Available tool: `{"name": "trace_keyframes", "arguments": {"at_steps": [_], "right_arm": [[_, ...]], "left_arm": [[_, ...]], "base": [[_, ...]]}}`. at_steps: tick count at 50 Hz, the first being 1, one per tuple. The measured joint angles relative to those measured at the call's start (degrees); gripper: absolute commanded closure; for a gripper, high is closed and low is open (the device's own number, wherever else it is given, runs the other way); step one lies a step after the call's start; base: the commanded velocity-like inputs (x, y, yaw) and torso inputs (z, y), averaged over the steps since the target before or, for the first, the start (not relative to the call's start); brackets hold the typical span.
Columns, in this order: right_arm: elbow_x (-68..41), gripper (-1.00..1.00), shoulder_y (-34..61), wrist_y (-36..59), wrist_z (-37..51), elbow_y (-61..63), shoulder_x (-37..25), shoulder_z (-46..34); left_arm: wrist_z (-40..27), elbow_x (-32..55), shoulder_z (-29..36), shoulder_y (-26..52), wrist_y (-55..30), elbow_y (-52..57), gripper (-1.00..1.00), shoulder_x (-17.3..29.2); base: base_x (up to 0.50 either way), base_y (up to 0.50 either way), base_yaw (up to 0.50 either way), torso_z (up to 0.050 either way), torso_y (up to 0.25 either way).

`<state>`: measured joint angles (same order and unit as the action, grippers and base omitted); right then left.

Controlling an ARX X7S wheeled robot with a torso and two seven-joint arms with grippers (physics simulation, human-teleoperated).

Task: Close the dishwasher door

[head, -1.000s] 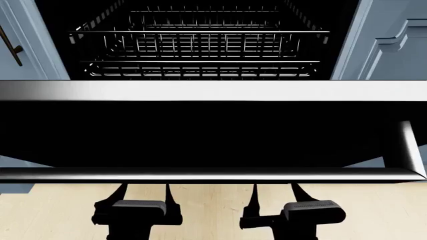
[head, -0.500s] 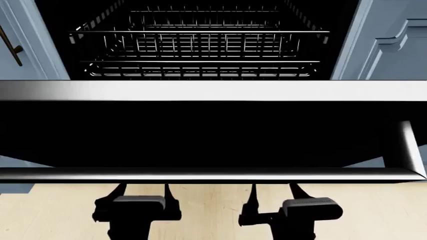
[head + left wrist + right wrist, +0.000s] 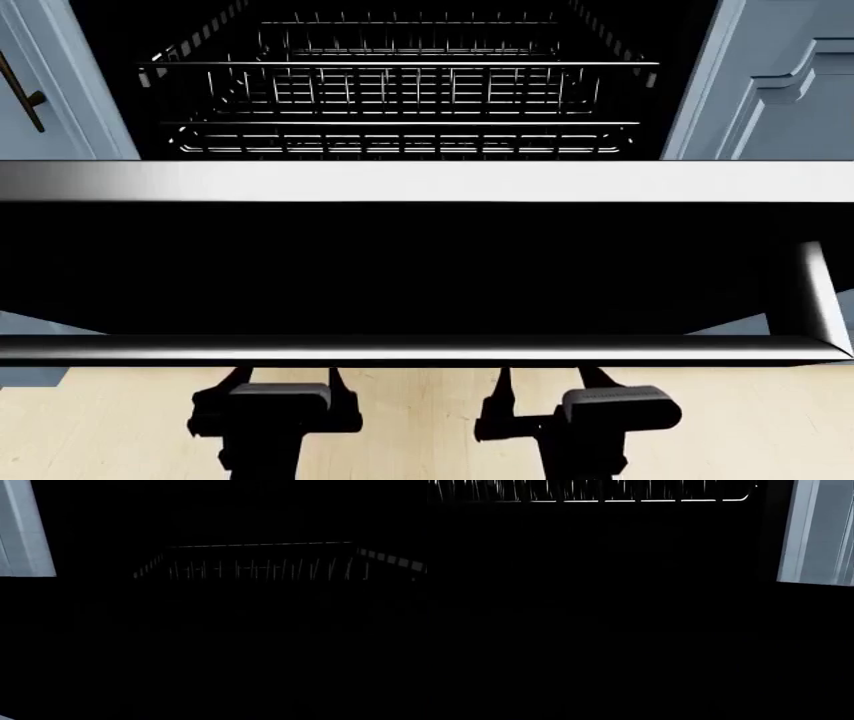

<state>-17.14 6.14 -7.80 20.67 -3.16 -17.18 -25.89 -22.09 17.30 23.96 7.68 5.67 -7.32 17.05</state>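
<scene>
The dishwasher door [image 3: 400, 265] is lying open and dropped down near flat, its glossy black panel spanning the whole width of the head view between the robot and the wire racks [image 3: 400, 95] inside the appliance. Its long axis is running left to right; a silver strip [image 3: 400, 183] is lining the edge nearer the racks and the silver bar handle [image 3: 400, 349] is running along the edge nearer the robot, turning a corner at the right. Blue-grey cabinet doors [image 3: 781, 80] are flanking the opening on both sides. Below the handle edge, bare pale wood floor [image 3: 747, 430] is giving open room. The left gripper [image 3: 283, 380] and right gripper [image 3: 545, 380] are sitting just under that edge, fingers spread and pointing up beneath it. Both wrist views are showing mostly blackness, with faint rack wires [image 3: 267, 570].
</scene>
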Motion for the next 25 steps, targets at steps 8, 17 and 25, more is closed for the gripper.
{"name": "trace_keyframes", "arguments": {"at_steps": [8, 17, 25], "right_arm": [[-0.04, -1.00, 0.69, -0.20, 0.00, -0.52, 0.23, -0.04], [-0.16, -1.00, 1.41, -0.40, -0.14, -1.22, 0.49, -0.16], [-0.37, -1.00, 1.89, -0.72, -0.26, -1.75, 0.76, -0.13]], "left_arm": [[0.15, 0.12, 0.01, 0.85, 0.05, -0.85, -1.00, -0.15], [0.32, 0.20, 0.07, 1.71, 0.10, -1.74, -1.00, -0.30], [0.44, 0.33, 0.11, 2.48, 0.10, -2.30, -1.00, -0.42]], "base": [[0.00, 0.00, 0.00, 0.000, 0.000], [0.00, 0.00, 0.00, 0.000, 0.000], [0.00, 0.00, 0.00, 0.000, 0.000]]}}
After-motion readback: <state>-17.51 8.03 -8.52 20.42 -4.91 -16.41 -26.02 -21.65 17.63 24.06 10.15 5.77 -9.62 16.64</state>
